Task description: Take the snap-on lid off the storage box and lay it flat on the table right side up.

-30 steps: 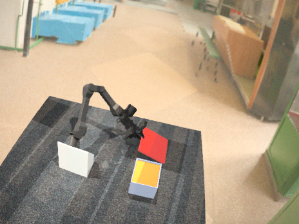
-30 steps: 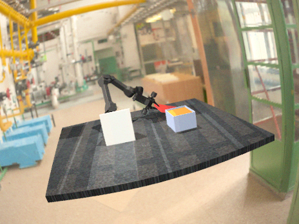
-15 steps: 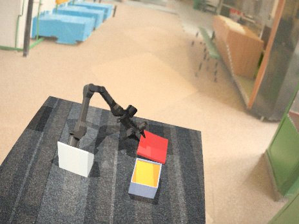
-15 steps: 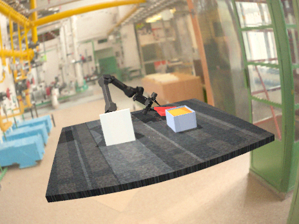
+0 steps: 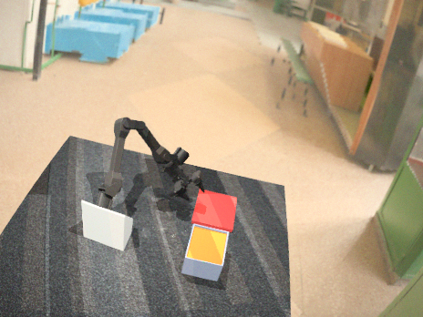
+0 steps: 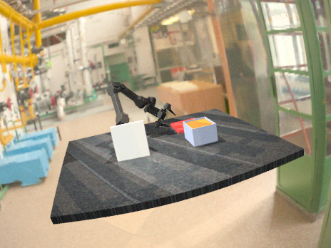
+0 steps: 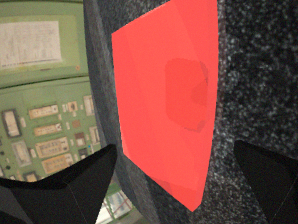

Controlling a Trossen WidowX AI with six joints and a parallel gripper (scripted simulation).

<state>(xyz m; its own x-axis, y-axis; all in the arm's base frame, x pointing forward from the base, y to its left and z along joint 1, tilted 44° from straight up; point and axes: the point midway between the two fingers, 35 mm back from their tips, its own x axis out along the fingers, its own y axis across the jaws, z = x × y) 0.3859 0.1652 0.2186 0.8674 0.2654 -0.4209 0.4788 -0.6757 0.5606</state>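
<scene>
Red lid [image 5: 219,209] [image 6: 177,127] [image 7: 145,90]: off the box, apparently flat on the worktop [image 5: 150,282] [image 6: 171,171] [image 7: 255,75]; which face is up cannot be confirmed. Inspected left to right in the top view: white upright panel [image 5: 105,225] [image 6: 131,142], then the single dark arm [image 5: 117,159] [image 6: 117,103], then its claw [image 5: 196,195] [image 6: 172,120] [image 7: 176,148], wide open and holding nothing. The lid lies just beyond the fingertips, on the side away from the arm's base. Its outline is near square; no long axis is evident. The open storage box [image 5: 201,269] [image 6: 201,136] stands upright just beside the lid's near edge; contact cannot be determined. Judgement: placing appears essentially complete; the next move should draw the claw back toward the base, since a forward sweep could push the lid into the box.

Surface: dark, striped. Room: blue blocks [image 5: 102,38] [image 6: 25,157] at left, wooden counter [image 5: 339,68] [image 6: 192,97] toward the right.
</scene>
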